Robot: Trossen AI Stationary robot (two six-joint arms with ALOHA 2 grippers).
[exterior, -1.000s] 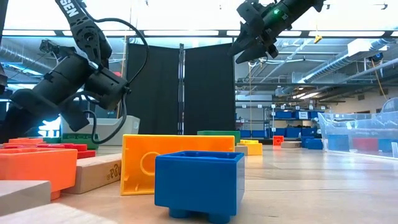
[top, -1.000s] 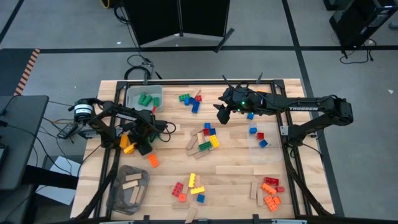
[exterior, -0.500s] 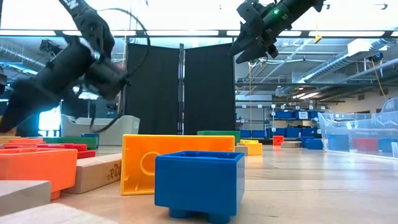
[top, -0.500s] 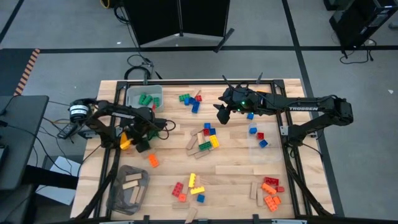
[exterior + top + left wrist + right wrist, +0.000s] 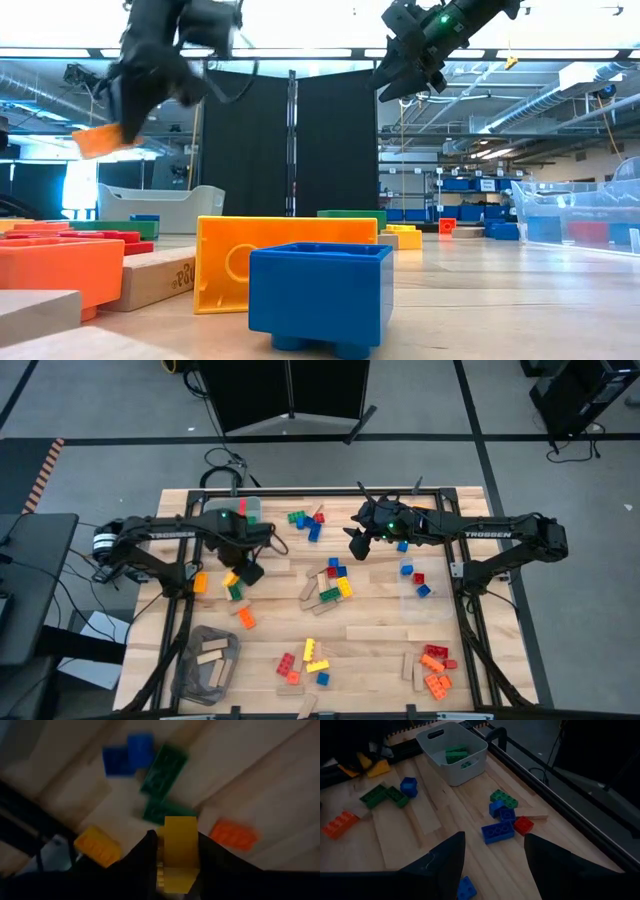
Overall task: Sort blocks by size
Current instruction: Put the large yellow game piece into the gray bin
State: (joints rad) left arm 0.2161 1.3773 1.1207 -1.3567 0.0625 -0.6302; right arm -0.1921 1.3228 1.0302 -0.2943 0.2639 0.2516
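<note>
My left gripper (image 5: 240, 573) hangs above the table's left half, shut on a yellow brick (image 5: 179, 845). The low view shows the brick (image 5: 104, 140) high above the tabletop. Beneath it lie green bricks (image 5: 163, 770), a blue brick (image 5: 128, 752), an orange brick (image 5: 233, 834) and a yellow-orange brick (image 5: 97, 845), all flat on the wood. My right gripper (image 5: 358, 545) is held over the far middle of the table. It is open, with nothing between its fingers (image 5: 447, 862). My left gripper pinches the yellow brick by two opposite sides (image 5: 165, 842) between its two fingers. The fingers come from above and point down. The brick is lifted clear of the table and sticks out past the fingertips.
A grey bin (image 5: 470, 755) holding green bricks stands at the far left, partly under my left arm. A clear bin (image 5: 205, 660) with wooden pieces sits near left. Another clear bin (image 5: 415, 575) is right of centre. Brick clusters (image 5: 330, 585) and wooden pieces (image 5: 380, 633) are scattered around.
My left gripper has risen steeply from the tabletop and drifted toward the far edge and the grey bin. It has turned a little at the wrist. The yellow brick has come up with it and now hangs clear of the table.
</note>
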